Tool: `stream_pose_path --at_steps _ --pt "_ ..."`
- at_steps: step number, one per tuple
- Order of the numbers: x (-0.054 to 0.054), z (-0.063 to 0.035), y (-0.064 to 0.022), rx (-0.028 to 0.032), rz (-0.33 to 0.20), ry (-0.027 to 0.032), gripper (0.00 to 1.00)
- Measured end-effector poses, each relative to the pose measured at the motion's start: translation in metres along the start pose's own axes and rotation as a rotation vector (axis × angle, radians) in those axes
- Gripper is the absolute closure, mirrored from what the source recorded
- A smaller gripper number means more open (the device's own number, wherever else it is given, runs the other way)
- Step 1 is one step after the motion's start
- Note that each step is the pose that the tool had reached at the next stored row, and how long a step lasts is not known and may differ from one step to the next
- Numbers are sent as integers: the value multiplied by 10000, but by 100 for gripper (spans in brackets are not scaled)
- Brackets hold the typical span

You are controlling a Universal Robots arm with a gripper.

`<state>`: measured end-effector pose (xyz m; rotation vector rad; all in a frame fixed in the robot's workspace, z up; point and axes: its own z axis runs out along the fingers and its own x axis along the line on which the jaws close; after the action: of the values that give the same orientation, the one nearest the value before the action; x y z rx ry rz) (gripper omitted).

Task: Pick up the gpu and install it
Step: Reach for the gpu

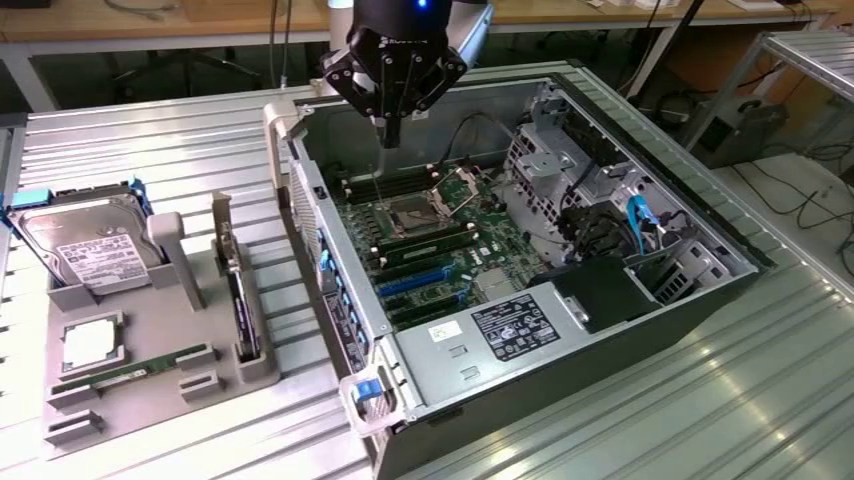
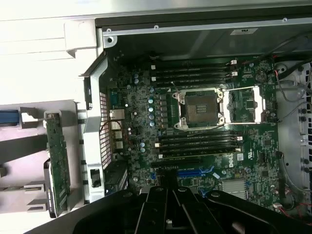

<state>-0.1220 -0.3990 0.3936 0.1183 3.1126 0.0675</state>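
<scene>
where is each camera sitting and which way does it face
Exterior view: high off the arm, looking down on the open computer case and the tray on the exterior view's left; the end effector hangs over the case.
Wrist view: on the wrist, looking straight down at the motherboard; the end effector's dark body shows.
Shared: the motherboard, its CPU socket, and the gpu standing on edge in the tray.

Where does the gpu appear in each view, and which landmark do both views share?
Exterior view: the gpu stands on edge in the gray tray, to the exterior view's left of the open computer case.
Wrist view: the gpu stands on edge in the same tray, just outside the case's perforated wall.
Shared landmark: the CPU socket on the motherboard.
</scene>
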Motion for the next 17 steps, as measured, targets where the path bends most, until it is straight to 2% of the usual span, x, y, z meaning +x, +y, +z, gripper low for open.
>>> stream_pose_path --at_steps 6,9,17 --pt "168 -7 -79 -2 -1 -21 89" --pt "350 -15 -159 -4 -4 -35 89" --pt "692 -29 -285 -3 -2 -35 89"
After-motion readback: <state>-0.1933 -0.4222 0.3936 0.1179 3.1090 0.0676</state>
